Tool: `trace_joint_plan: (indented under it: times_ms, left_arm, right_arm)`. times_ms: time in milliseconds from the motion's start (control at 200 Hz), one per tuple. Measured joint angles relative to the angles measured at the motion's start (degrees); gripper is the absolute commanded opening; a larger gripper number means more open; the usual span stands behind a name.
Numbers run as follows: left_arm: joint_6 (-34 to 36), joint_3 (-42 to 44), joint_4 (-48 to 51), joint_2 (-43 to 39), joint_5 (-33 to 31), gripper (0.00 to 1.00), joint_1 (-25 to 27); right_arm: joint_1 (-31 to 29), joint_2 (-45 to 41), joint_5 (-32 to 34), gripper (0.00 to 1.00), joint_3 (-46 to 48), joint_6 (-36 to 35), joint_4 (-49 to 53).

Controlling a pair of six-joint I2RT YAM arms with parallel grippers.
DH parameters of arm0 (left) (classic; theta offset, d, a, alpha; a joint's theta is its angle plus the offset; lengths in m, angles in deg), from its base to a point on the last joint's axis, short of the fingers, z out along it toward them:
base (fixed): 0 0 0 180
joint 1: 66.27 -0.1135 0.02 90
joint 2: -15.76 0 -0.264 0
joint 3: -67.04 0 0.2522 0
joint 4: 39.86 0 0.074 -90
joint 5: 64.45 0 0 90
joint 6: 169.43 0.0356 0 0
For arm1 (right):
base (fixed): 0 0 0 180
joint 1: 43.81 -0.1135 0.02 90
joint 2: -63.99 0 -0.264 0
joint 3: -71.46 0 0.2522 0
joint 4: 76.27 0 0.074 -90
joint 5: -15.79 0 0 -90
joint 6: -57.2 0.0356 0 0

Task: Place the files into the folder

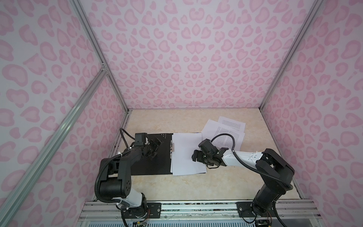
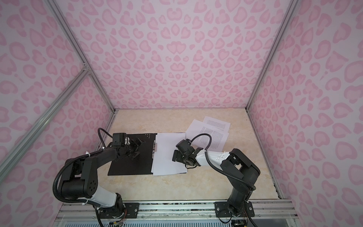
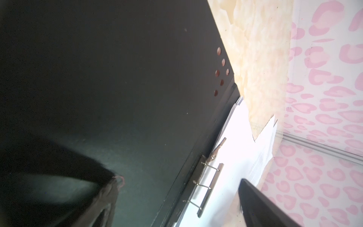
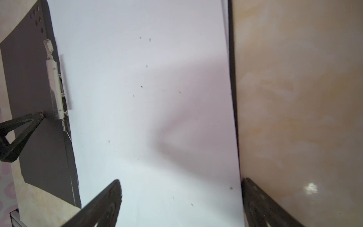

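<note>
Nearest the viewer, a metal rail runs along the near edge of a beige table. Beyond it a folder lies open and flat, black inside up, with a metal clip down its spine. A stack of white sheets already rests on its right half, against the clip.

The left gripper sits low over the folder's bare left half with its jaws spread wide. Whether it touches the cover cannot be told. The right gripper hovers over the stack, its jaws also spread and holding nothing.

Two printed sheets lie fanned on the table at the far right, just beside the stack. The task looks partly done: these sheets have yet to go in.
</note>
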Motion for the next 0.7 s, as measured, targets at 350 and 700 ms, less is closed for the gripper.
trace_joint_plan:
  times_ms: [350,700]
  left_arm:
    - [-0.04,0.61,-2.34,0.83,1.18,0.97,-0.02]
    - [-0.42,0.61,-2.56,0.81,1.22,0.97,-0.07]
  right_arm:
    - [-3.65,2.86,5.81,0.97,-6.32,2.1,9.03]
    - [-4.63,2.67,10.38,0.97,-8.22,2.89,12.48]
